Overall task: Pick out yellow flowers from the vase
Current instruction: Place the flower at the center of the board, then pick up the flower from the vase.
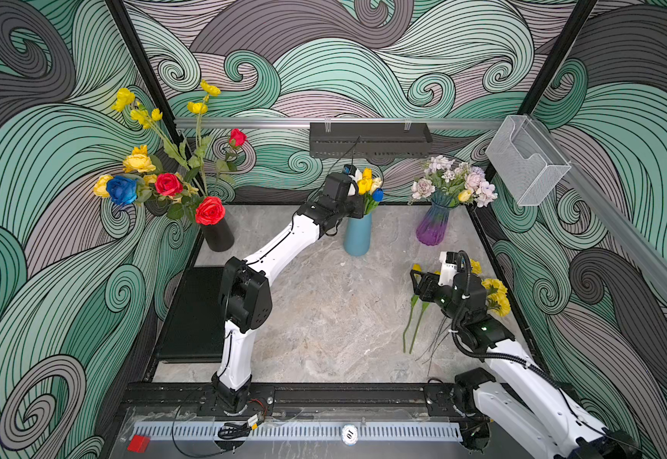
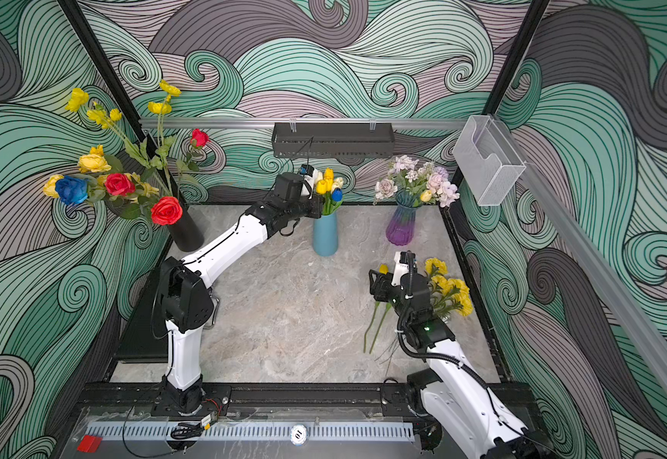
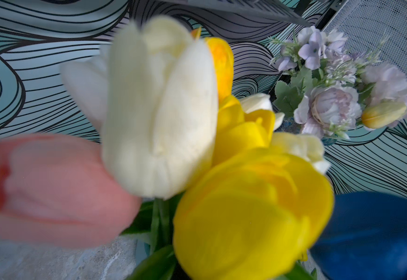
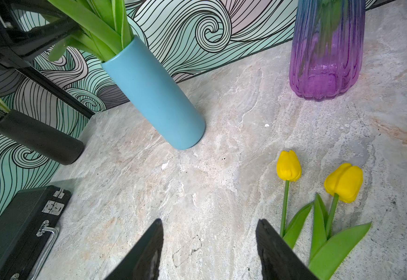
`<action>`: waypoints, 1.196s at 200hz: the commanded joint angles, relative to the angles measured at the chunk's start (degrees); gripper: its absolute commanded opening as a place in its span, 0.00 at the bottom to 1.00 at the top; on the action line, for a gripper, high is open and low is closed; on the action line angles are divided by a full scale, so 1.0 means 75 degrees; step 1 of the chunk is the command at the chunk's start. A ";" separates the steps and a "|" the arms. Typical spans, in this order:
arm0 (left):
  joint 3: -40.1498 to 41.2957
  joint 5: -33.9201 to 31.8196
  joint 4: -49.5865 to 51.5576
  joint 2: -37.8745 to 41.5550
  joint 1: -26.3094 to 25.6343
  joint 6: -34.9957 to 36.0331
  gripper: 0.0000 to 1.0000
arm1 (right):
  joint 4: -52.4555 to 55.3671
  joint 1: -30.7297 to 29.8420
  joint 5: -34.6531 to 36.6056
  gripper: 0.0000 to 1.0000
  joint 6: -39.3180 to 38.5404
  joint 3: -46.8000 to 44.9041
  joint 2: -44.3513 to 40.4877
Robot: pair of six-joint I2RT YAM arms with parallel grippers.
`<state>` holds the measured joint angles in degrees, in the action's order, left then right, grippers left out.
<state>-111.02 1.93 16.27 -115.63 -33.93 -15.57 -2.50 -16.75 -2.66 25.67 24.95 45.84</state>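
My left gripper reaches into the tulip stems just above the mouth of the blue vase; it is shut, and blooms hide its fingers in the left wrist view. Yellow tulips stand there among white, pink and blue ones. My right gripper hangs open and empty over the table. Beside it lie two yellow tulips and, further right, yellow pom-poms. The purple vase holds one yellow bud. The black vase holds yellow roses and tall sprays.
Red and blue roses fill the black vase at the back left. A black case lies along the left edge. A black tray hangs on the back rail, and a silver-grey mesh box on the right rail.
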 commanded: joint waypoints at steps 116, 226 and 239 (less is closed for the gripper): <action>0.0744 0.0127 0.0085 0.2004 -0.0228 0.0489 0.06 | -0.0331 0.0026 -0.0451 0.60 -0.0431 0.0434 0.0149; 0.1488 0.0598 0.0553 0.3812 -0.0242 0.0911 0.06 | -0.0982 -0.0477 -0.1709 0.59 -0.2012 0.1264 0.0578; 0.1685 0.0573 0.0530 0.4103 -0.0245 0.0956 0.05 | -0.1115 -0.0782 -0.1615 0.59 -0.2396 0.1437 0.0712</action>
<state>-100.22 4.56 18.46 -89.01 -35.31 -10.20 -6.98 -19.44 -13.15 14.39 32.38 50.22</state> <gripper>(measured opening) 0.057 0.590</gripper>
